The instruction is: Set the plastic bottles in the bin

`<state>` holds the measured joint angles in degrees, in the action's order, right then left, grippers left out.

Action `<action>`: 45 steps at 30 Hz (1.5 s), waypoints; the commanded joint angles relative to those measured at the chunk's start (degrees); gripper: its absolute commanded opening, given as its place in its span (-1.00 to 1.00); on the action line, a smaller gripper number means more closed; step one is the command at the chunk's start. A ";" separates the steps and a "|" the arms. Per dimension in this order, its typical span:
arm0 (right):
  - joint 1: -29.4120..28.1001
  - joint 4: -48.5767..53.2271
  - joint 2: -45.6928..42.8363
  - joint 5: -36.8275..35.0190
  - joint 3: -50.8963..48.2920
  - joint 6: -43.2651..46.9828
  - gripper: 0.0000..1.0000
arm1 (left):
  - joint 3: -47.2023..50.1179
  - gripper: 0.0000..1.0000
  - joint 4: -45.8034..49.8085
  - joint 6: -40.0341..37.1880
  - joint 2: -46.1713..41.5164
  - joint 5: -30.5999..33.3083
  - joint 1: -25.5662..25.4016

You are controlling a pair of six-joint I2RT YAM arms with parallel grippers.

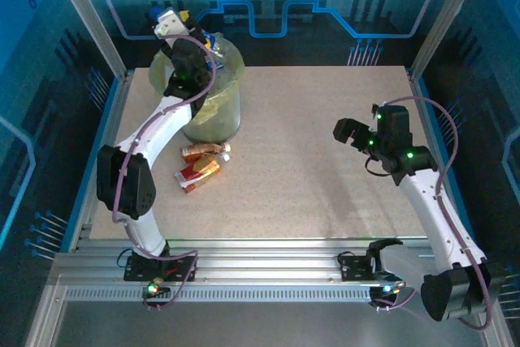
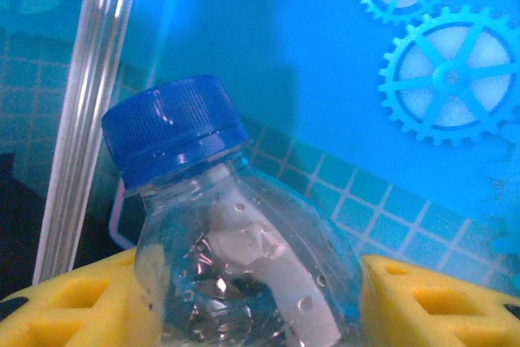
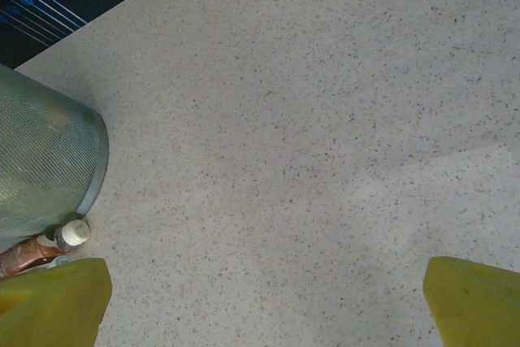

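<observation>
L pincer (image 2: pixel 253 308) gripping blue-capped bottle (image 2: pixel 175 132), above bin (image 1: pixel 221 111)

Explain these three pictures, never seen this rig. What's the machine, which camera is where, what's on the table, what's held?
The machine is two robot arms, a left arm and a right arm, bolted at the near edge of a table. Each ends in a two-finger hand. The top picture looks down from above and behind them. The other two come from a camera on each wrist.

The left hand is raised by the bin, a round bucket with a yellow-green liner, and grips a clear bottle with a blue cap. The right hand hangs open over bare table, holding nothing.

On the table beside the bin lie an orange-brown bottle with a white cap and a red-and-orange bottle.
</observation>
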<state>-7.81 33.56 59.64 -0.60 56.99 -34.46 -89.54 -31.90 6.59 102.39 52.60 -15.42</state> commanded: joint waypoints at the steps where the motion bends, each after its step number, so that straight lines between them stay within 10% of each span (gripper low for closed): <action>1: -0.18 -1.46 0.46 1.21 0.23 0.88 0.99 | 2.24 -0.40 -2.26 1.77 0.34 4.15 0.03; 12: -0.36 -2.09 0.57 1.83 -0.15 0.69 0.99 | 7.24 -0.02 -5.27 -0.44 0.52 3.39 -2.69; 22: -0.42 -1.92 0.23 1.57 -0.30 0.53 1.00 | 12.84 0.96 -11.51 -8.02 -3.29 3.85 -7.16; 35: -0.69 -2.45 0.83 1.66 -0.41 0.14 0.99 | 18.24 0.98 -4.90 -2.76 -15.53 2.50 -7.17; 45: -0.83 -2.53 1.79 1.83 0.01 -0.22 0.99 | 7.17 0.98 29.94 11.62 -23.51 -16.72 0.74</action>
<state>-7.99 31.90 60.84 0.49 56.97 -34.52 -78.41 -17.02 10.44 80.58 45.12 -18.74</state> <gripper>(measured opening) 0.997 0.989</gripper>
